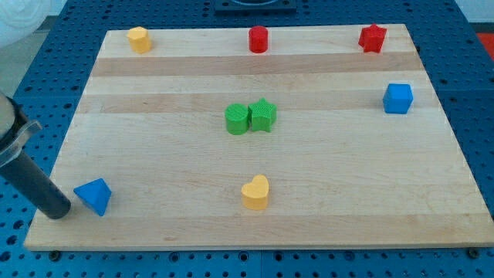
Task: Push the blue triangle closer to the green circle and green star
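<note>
The blue triangle lies near the board's bottom left corner. The green circle and the green star stand side by side, touching, at the middle of the board, far up and to the right of the triangle. My tip is at the end of the dark rod that comes in from the view's left edge. It rests just left of the blue triangle, touching it or nearly so.
A yellow heart sits at the bottom middle. A yellow block is at the top left, a red cylinder at the top middle, a red star at the top right, a blue cube at the right. The wooden board ends close to my tip.
</note>
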Tool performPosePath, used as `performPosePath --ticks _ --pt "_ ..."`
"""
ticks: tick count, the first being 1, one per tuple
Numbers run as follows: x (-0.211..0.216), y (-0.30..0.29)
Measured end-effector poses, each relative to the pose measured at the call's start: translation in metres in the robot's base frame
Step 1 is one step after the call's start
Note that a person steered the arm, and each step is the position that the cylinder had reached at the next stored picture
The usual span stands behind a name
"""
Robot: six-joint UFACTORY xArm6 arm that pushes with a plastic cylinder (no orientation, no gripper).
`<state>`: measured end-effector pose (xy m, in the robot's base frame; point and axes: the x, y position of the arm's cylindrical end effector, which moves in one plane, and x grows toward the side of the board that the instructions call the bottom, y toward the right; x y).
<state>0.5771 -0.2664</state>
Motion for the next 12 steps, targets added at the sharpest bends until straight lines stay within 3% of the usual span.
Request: performPosePath --ticks 4,10,12 --pt "-0.011 0.093" --pt "-0.082 0.106" --pt "-0.083 0.159"
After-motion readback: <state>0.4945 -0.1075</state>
